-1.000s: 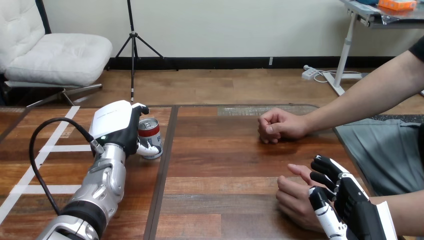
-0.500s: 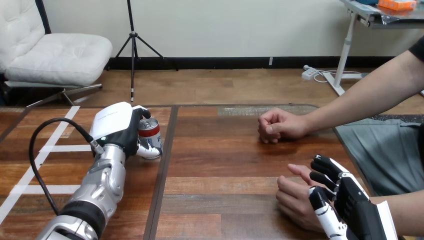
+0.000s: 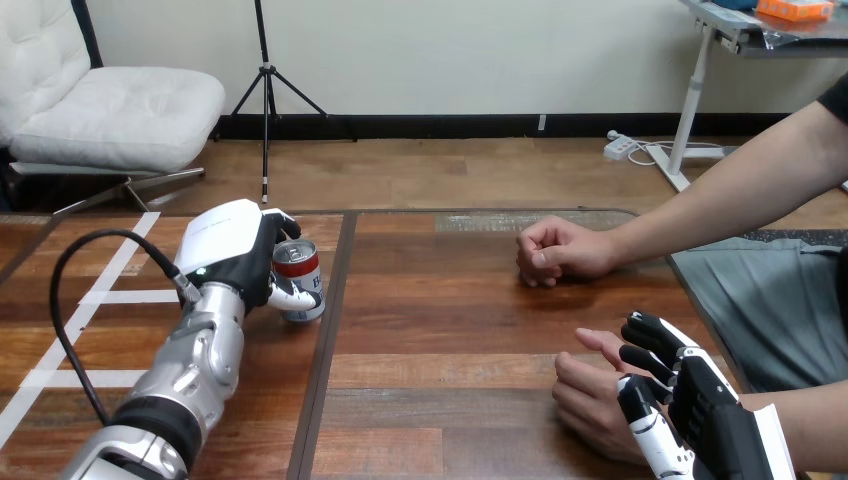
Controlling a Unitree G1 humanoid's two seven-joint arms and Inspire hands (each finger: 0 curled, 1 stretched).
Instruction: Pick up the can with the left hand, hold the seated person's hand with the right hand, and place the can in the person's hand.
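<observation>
A small red and white can [image 3: 300, 283] stands on the wooden table [image 3: 450, 320] left of centre, leaning slightly. My left hand [image 3: 232, 250] is shut on it, thumb across the front and fingers round the far side. At the lower right, my right hand [image 3: 700, 410] is open near the person's hand [image 3: 590, 395], which lies on the table with its fingers loosely bent.
The person's other hand [image 3: 553, 250] rests as a fist on the table at the right of centre, forearm running off to the right. A dark seam [image 3: 335, 300] splits the tabletop just right of the can. White tape lines [image 3: 100, 297] cross the left part.
My left hand has closed tighter on the can and turned a little, and the can has shifted slightly and tipped. My right hand and both of the person's hands have stayed still.
</observation>
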